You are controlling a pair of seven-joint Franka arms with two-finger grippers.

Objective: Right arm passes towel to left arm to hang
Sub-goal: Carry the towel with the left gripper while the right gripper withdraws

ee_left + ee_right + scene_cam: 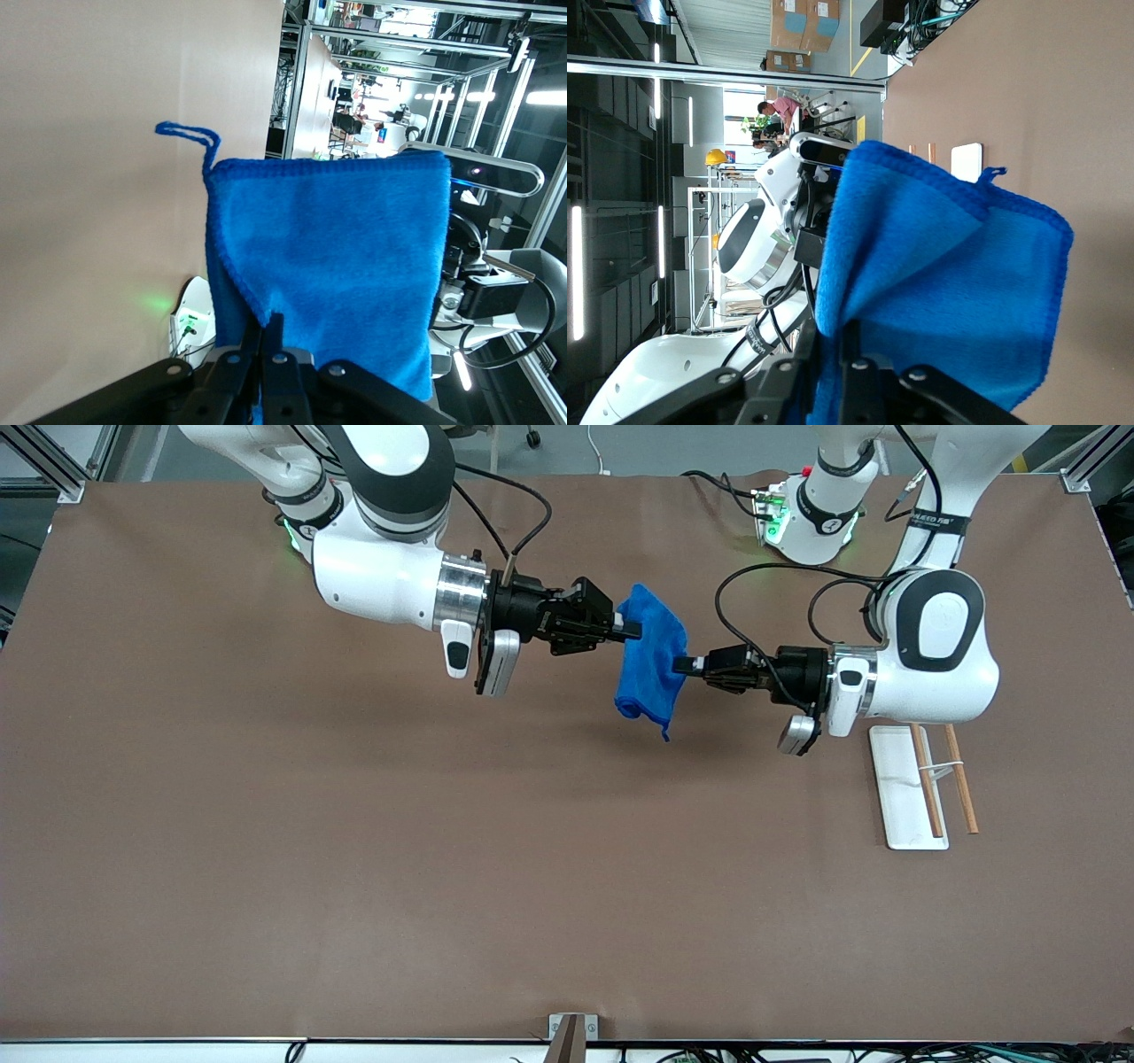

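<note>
**Towel held between both end effectors above the brown surface**

Towel: one small bright blue microfibre cloth with darker stitched edging and a short corner thread, hanging in the air between the two arms. The right end effector is opening at one edge of it; the left end effector is clenched on the opposite edge, its fingers pressed together on the hem in the left wrist view. The cloth droops below both grips, its corner thread at the lowest point.

It looks light, soft and limp, so it should fold and sag wherever it is unsupported; a pinch on the stitched edge seems the surest hold.

Count: one towel, two arms, one white rack base with two wooden rods, lying under the left arm's wrist.
</note>
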